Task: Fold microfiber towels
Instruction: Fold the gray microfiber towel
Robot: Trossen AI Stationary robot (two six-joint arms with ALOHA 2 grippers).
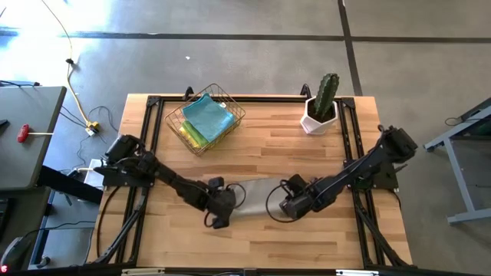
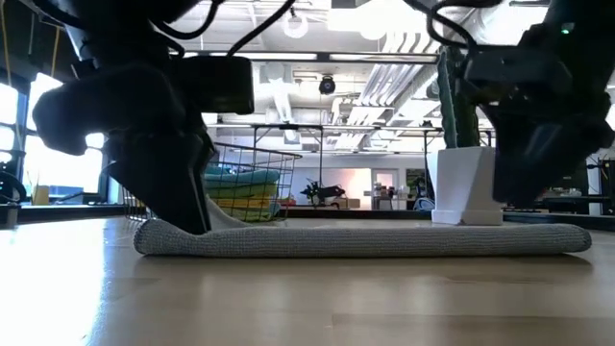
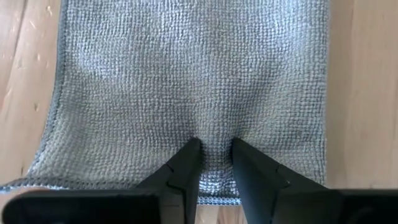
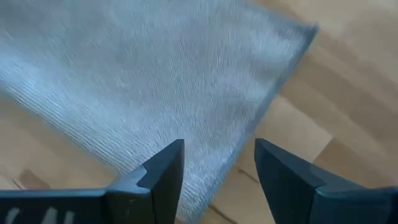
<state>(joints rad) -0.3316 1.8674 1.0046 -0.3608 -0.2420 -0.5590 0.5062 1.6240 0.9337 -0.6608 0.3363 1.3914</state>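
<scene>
A grey towel is seen lying flat on the table, at the lower middle of the high view, between the two grippers. The left gripper is set down on the towel's left end; its fingers are drawn near together, with a small ridge of grey cloth pinched between them. In the low view the towel is shown as a low folded strip, with the left gripper pressed onto its left end. The right gripper is held over the towel's right edge with its fingers set wide apart; nothing is gripped, and whether the cloth is touched cannot be told. Blue, green and yellow towels are held in the basket at the upper left. A cactus is stood at the upper right.
</scene>
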